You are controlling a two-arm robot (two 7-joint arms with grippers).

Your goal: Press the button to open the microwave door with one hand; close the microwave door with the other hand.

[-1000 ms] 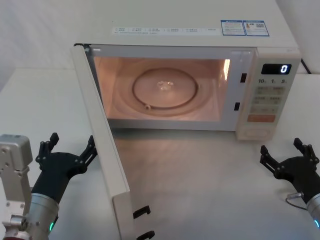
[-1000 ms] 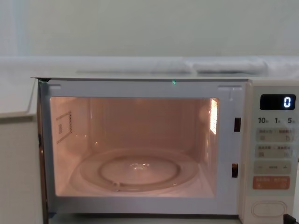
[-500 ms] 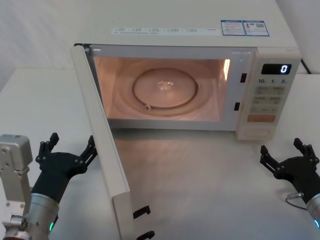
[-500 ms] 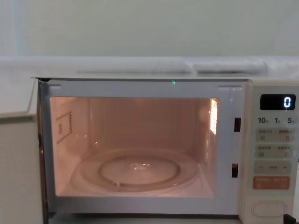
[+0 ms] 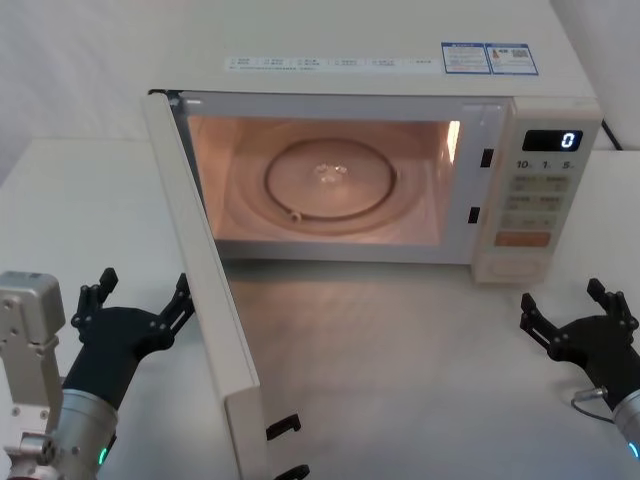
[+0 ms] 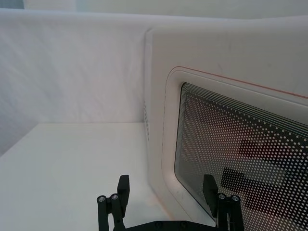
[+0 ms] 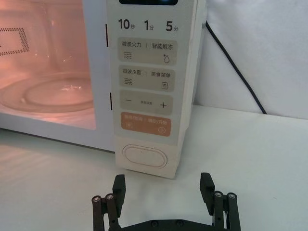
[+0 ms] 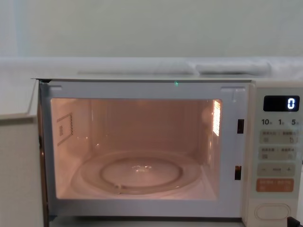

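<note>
Microwave door (image 5: 205, 290): swung wide open on its left hinge, standing edge-on in the head view; its dotted dark window with the thin pink outline faces the left wrist camera (image 6: 240, 144).
Latch hooks (image 5: 283, 427): two black hooks project from the door's free edge, near the front of the tabletop.
Cavity (image 5: 320, 180): lit orange-pink, glass turntable (image 8: 139, 172) lying flat on its floor.
Control panel (image 5: 535, 190): at the right of the oven body, display reading 0 (image 8: 291, 103).
Button (image 7: 145, 157): wide cream pill-shaped key at the foot of the control panel, below the orange key (image 7: 145, 125); nothing touches it.
Left claw (image 5: 135, 305): low over the tabletop (image 5: 400, 350), on the outer side of the open door, fingers spread apart and holding nothing; one fingertip (image 5: 183, 293) lies just beside the door panel, contact cannot be confirmed.
Right claw (image 5: 575, 318): in front of the control panel and apart from it, fingers spread, holding nothing; in its wrist view the button sits beyond the fingertips (image 7: 119, 185).
Cable (image 7: 236, 72): dark lead running down behind the oven's right side.
</note>
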